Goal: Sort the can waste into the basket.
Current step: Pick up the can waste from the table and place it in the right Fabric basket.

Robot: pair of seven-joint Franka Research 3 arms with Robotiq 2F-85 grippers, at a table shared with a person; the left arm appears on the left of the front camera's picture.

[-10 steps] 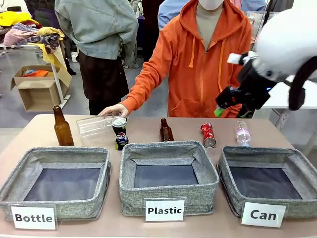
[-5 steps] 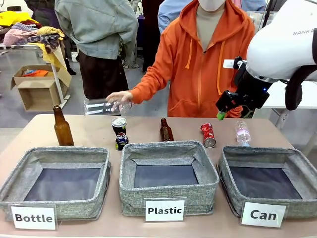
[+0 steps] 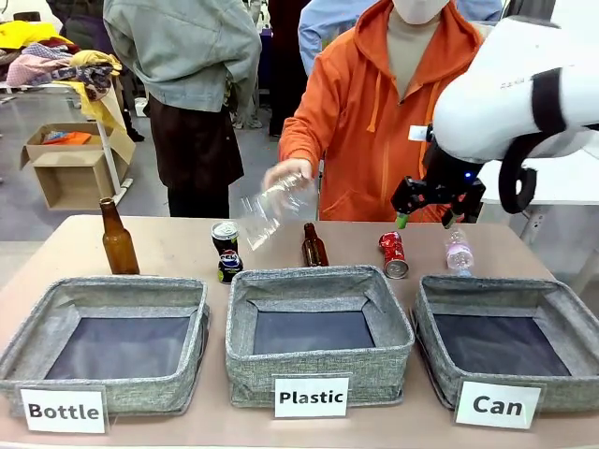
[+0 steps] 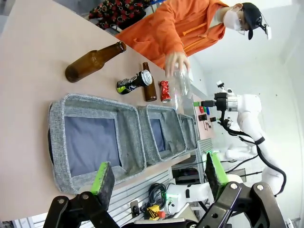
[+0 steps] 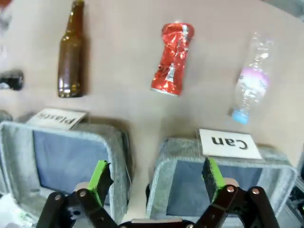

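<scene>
A dented red can (image 3: 393, 254) (image 5: 171, 58) (image 4: 165, 90) lies on the table behind the gap between the middle and right baskets. At the back left a dark can (image 3: 225, 236) (image 4: 141, 79) stands upright, crushed in the middle. The grey basket (image 3: 560, 305) (image 5: 286, 162) labelled "Can" sits front right, with nothing in it. My right gripper (image 3: 423, 217) (image 5: 156, 175) hangs open in the air above the red can, holding nothing. My left gripper (image 4: 156, 173) is open and raised off the table's left side.
A person's hand holds a clear plastic bottle (image 3: 271, 210) in the air over the table's back. One brown bottle stands and another lies there and a small clear bottle (image 3: 458, 251) lies near the red can. The baskets "Plastic" (image 3: 318, 278) and "Bottle" (image 3: 122, 285) sit in front.
The person's hand has lifted the clear bottle off the table and carried it to the right. My right gripper has shifted left and slightly lower, toward the red can.
</scene>
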